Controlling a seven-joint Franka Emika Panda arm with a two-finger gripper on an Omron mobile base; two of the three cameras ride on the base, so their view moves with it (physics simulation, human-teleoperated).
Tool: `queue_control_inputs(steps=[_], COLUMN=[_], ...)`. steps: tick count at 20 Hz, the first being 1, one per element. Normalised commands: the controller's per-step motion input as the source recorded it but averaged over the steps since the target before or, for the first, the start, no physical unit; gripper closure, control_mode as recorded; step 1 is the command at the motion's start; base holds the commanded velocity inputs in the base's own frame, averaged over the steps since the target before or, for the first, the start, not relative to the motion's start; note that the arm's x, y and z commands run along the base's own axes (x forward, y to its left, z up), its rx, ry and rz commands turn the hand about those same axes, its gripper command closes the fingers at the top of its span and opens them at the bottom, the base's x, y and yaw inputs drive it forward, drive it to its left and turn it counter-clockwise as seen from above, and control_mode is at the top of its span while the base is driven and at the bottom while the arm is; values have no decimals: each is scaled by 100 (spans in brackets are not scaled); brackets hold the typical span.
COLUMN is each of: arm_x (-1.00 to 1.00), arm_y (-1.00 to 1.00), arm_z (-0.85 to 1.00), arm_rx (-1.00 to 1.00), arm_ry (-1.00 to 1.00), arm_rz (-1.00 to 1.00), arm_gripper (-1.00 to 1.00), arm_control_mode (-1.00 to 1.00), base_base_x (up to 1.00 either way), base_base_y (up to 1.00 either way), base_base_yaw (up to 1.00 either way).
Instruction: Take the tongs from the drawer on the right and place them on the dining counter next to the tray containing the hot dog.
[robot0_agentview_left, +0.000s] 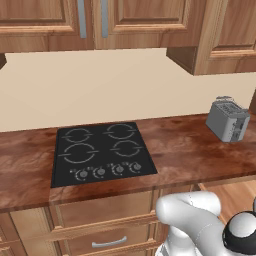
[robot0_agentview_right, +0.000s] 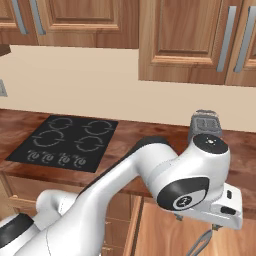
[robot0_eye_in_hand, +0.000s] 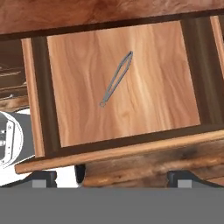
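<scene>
The drawer (robot0_eye_in_hand: 157, 87) stands pulled out below me, its light wood floor framed by dark walls. The tongs (robot0_eye_in_hand: 116, 78) lie slantwise on that floor, slim and grey, the joined end toward the lower left. My gripper (robot0_eye_in_hand: 113, 177) hangs above the drawer's front rail, open, with its dark fingertips (robot0_eye_in_hand: 43, 177) far apart and nothing between them. In the right base view my hand (robot0_agentview_right: 220, 206) points down over the open drawer (robot0_agentview_right: 165, 230), and a thin grey piece of the tongs (robot0_agentview_right: 199, 245) shows beneath it. The dining counter and the tray are out of view.
A black stovetop (robot0_agentview_left: 102, 152) is set in the wood counter (robot0_agentview_left: 185, 150), and a grey toaster (robot0_agentview_left: 227, 120) stands at its right end. Upper cabinets (robot0_agentview_right: 185, 40) hang above. A closed drawer with a silver handle (robot0_agentview_left: 109, 243) sits under the stovetop.
</scene>
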Motion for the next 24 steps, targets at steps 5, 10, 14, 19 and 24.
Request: queue_control_inputs(steps=[5,10,14,19,24], arm_x=[19,44,18,2,16], arm_y=[0,15,34,51,61], arm_z=[0,-13,-19,-39,-51], arm_rx=[0,0,5,5,6], arm_ry=[-5,-2,3,5,7], arm_rz=[14,7,-1,-14,-25], arm_gripper=[-100,-100,-100,-100,-100], arm_control_mode=[-100,-100,-100,-100,-100], base_base_x=[0,0,0,0,0], base_base_y=[0,0,0,0,0], base_base_yaw=[0,0,0,0,0])
